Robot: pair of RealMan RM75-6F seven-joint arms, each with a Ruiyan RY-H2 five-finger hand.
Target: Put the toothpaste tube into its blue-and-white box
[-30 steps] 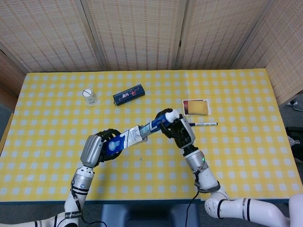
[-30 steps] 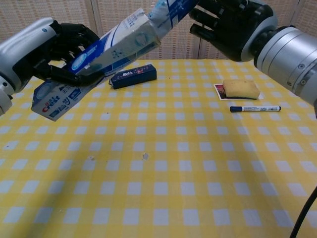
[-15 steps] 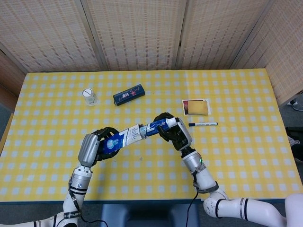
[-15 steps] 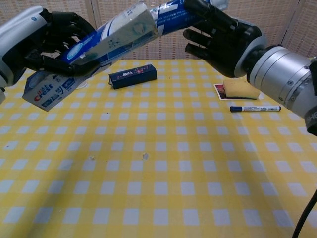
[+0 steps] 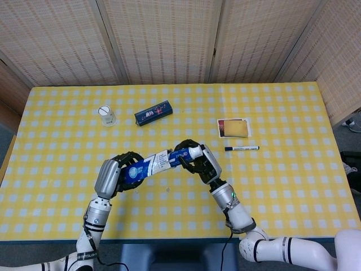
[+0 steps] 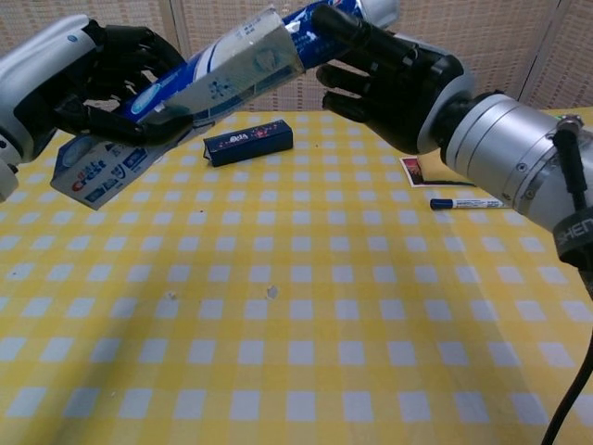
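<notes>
**Tube is partway into the box, both held up off the bench**

So here's where you're at. Your left robot hand (image 6: 93,88) has its fingers wrapped around the blue-and-white box (image 6: 176,97), holding it tilted in the air above the yellow checked bench (image 6: 296,306), open end pointing up and toward your right side. In the head view the same box (image 5: 148,165) runs diagonally between your two hands.

Your right robot hand (image 6: 389,79) is closed around the cap end of the toothpaste tube (image 6: 320,28). The tube's other end sits inside the mouth of the box, so tube and box line up as one long slanted bar. A good stretch of blue tube shows between the box opening and your right fingers (image 6: 338,28). The white cap (image 5: 195,152) pokes out right at your right robot hand in the head view (image 5: 197,162).

So the tube sits between your two hands, gripped by the right one, touching the box held by the left, and none of it touches the bench.

Other stuff lying on the bench, well apart from the action: a dark blue small box (image 5: 153,113), a little white cup (image 5: 105,115), a yellow sponge (image 6: 445,171) on a card, and a marker pen (image 5: 241,148) just in front of that.
</notes>
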